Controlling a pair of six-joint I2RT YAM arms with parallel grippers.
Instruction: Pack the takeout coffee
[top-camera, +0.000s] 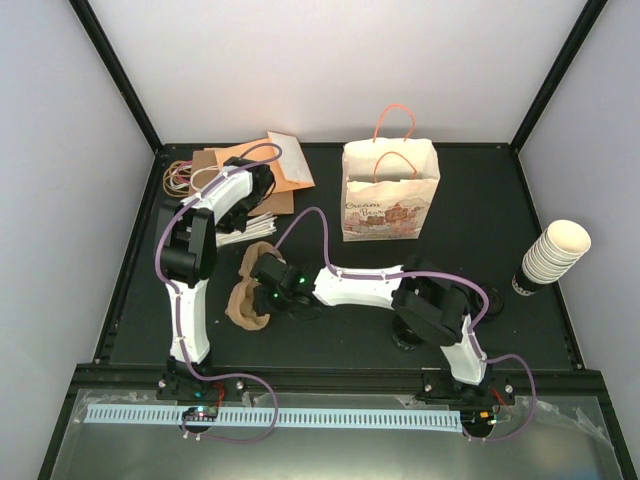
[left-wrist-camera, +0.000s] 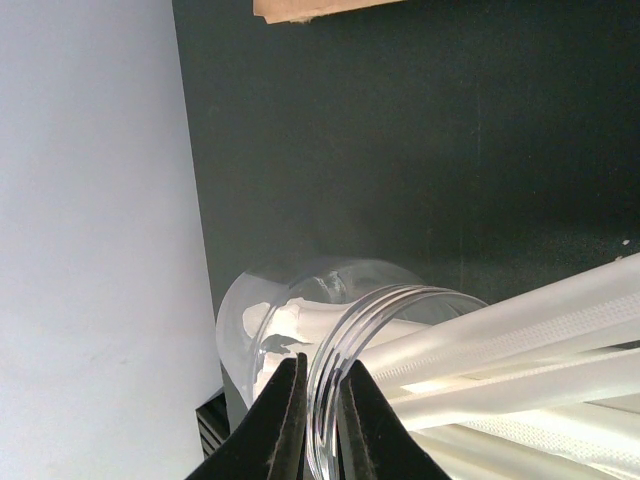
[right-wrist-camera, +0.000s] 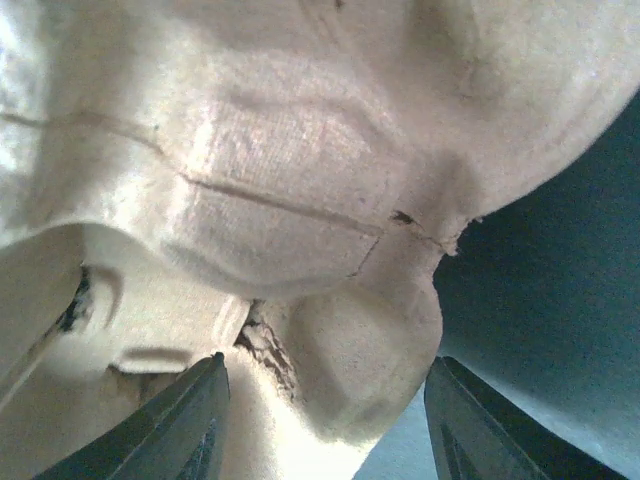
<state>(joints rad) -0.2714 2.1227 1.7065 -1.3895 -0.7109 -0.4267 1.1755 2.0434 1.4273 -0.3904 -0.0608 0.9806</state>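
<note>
Moulded pulp carrier fills my right-wrist view, near left on the worktop; the right pincer stands apart astride 1 lobe. My left pincer is clamped on the rim of 1 straw jar, far left. I count 1 paper bag and 1 cup stack. I cannot find the takeout coffee in any view. I expect light, crushable paper, so grip mid-wall, gently.

Pulp cup carrier fills the frame.
A torn, rounded lobe of it sits between the parted dark jaws at the bottom; dark worktop shows lower right.
</note>
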